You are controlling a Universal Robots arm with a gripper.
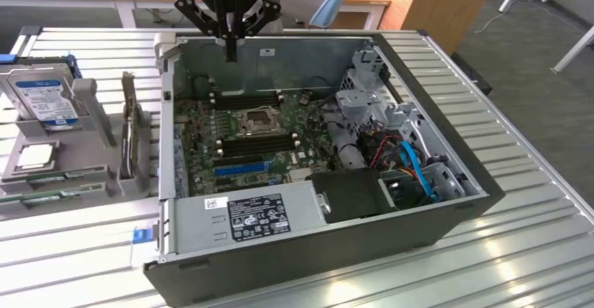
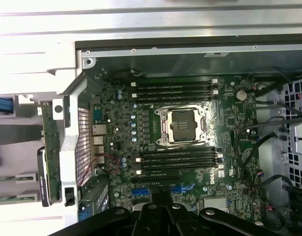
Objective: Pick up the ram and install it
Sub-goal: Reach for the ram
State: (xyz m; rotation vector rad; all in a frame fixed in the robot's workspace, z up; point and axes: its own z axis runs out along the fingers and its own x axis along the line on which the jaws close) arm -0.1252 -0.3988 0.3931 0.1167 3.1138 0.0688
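A: Claw state?
B: Gripper (image 1: 229, 52) pinched shut, nothing between the fingers. It hangs over the far end of the open computer case (image 1: 352, 252), above the motherboard (image 1: 278, 124).
A: Ram?
B: The ram (image 1: 42, 198) stands on edge in the grey rack (image 1: 83, 162) outside the case, at the exterior view's left. The hard drive (image 1: 42, 96) stands in the same rack. Well apart from the gripper.
A: Slots?
B: Black memory slots (image 1: 246, 101) flank the CPU socket (image 1: 255, 122).
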